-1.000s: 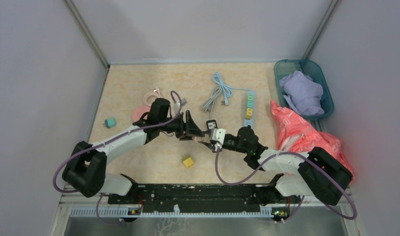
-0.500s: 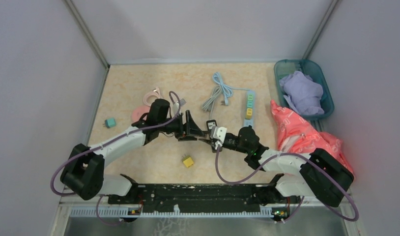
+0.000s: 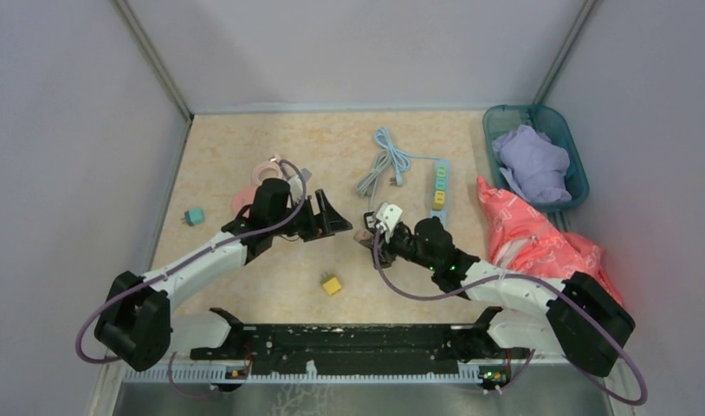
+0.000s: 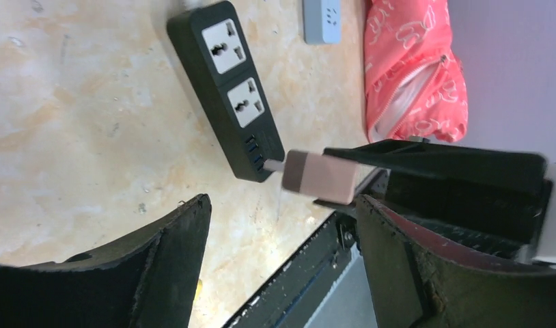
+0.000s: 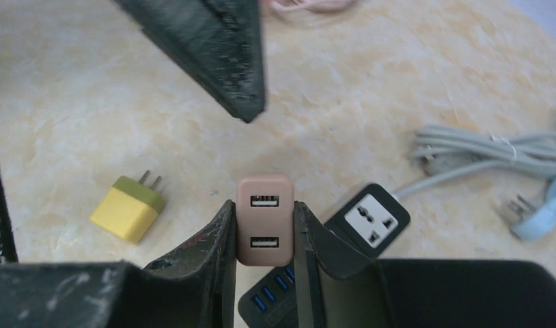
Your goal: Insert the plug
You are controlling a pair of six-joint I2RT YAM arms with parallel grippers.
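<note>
My right gripper (image 5: 263, 210) is shut on a pink plug (image 5: 265, 219) with two USB ports in its face. In the left wrist view the pink plug (image 4: 320, 178) hangs just off the USB end of a black power strip (image 4: 231, 89), with its metal prongs pointing at that end. The strip has two white sockets and lies flat on the table; it also shows in the right wrist view (image 5: 371, 219). My left gripper (image 4: 282, 253) is open and empty, to the left of the plug. From above, the left gripper (image 3: 327, 221) and right gripper (image 3: 371, 232) stand a little apart.
A yellow charger (image 3: 332, 284) lies near the front and a teal charger (image 3: 193, 216) at the left. A pink cable (image 3: 267, 171), coiled grey and blue cables (image 3: 384, 165) and a light blue power strip (image 3: 439, 186) lie further back. A teal basket (image 3: 540, 156) and a red bag (image 3: 531, 230) stand at the right.
My left gripper has drawn back to the left, away from the plug and the right gripper. My right gripper has moved a little further back with the plug.
</note>
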